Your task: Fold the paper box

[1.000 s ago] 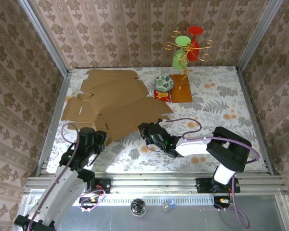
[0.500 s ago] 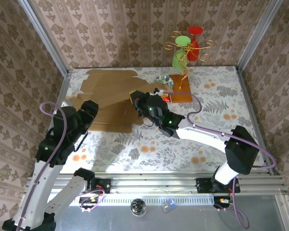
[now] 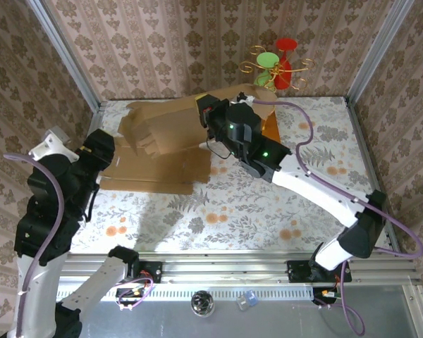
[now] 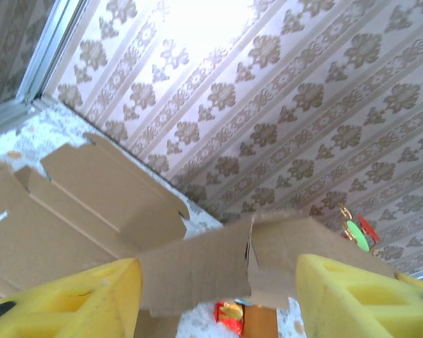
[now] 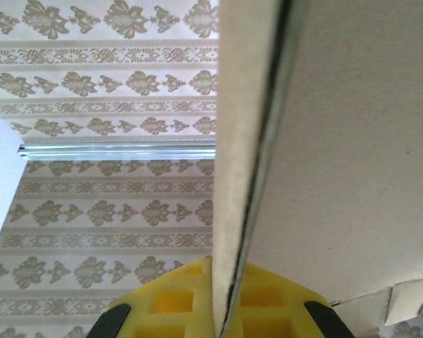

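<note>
box: the brown paper box is lying unfolded on the far left part of the tabletop; its near panels are resting flat, while its far right part is hanging lifted and tilted above the rest.
right arm: the right arm is reaching from the near right corner across to the far middle, where its end is meeting the lifted edge of the box.
right jaws: they are gripping the box; in the right wrist view a thin cardboard edge is running straight between the two yellow pads, and a wide panel is spreading to the right of it.
left arm: the left arm is standing high at the left side, its end pointing toward the left edge of the box and near it.
left jaws: they are standing open; in the left wrist view the two yellow fingers are showing wide apart, with cardboard flaps beyond them; whether a flap is touching them i cannot tell.
behind the box: a gold wire stand carrying a green and a red cup is rising at the far edge, on an orange base, just beside the lifted part.
walls: patterned wallpaper is surrounding the tabletop.
</note>
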